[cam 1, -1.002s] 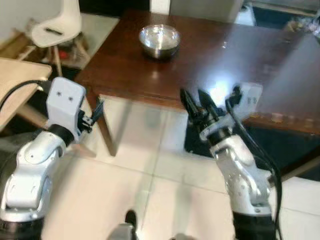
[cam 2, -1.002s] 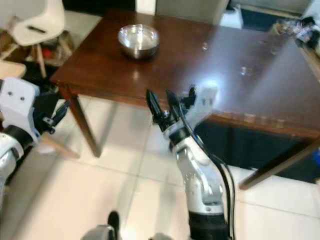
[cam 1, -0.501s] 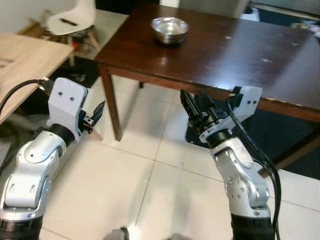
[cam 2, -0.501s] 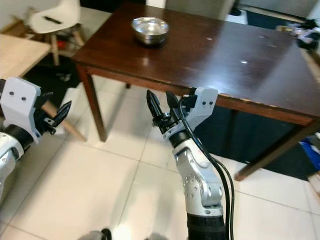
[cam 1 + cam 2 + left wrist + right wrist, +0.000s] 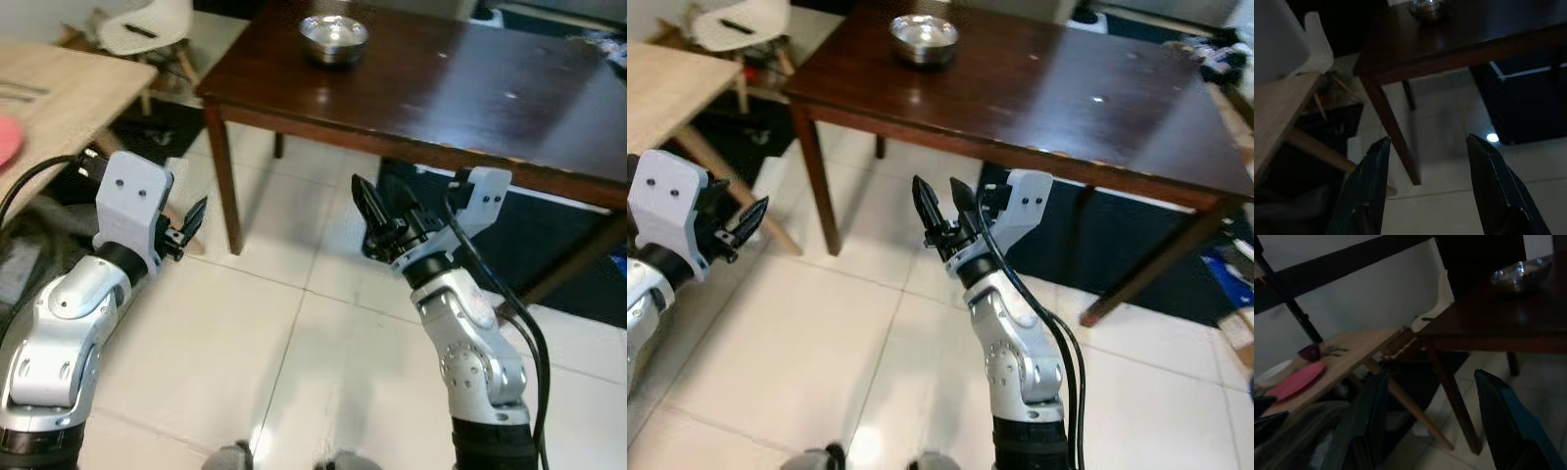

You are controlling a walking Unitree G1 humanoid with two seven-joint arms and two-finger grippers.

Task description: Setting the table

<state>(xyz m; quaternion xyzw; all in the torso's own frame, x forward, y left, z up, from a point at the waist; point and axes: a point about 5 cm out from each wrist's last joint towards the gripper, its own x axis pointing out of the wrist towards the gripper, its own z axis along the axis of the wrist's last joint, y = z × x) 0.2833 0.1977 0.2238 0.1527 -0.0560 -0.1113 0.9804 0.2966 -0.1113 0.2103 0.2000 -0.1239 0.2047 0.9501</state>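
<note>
Both hands, left hand and right hand, hang open and empty; robot has backed off, steel bowl at twelve o'clock on dark counter, farther away.

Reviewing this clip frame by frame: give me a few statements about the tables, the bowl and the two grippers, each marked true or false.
1. A metal bowl stands on the dark wooden table. True.
2. The right gripper is shut on the bowl. False: it is open, holds nothing, and hangs over the tiled floor short of the table.
3. A pink plate lies on the light wooden table. True.
4. The left gripper is shut. False: its fingers stand apart, with nothing between them.
5. The bowl sits at the table's near edge. False: it is toward the far side.
</note>
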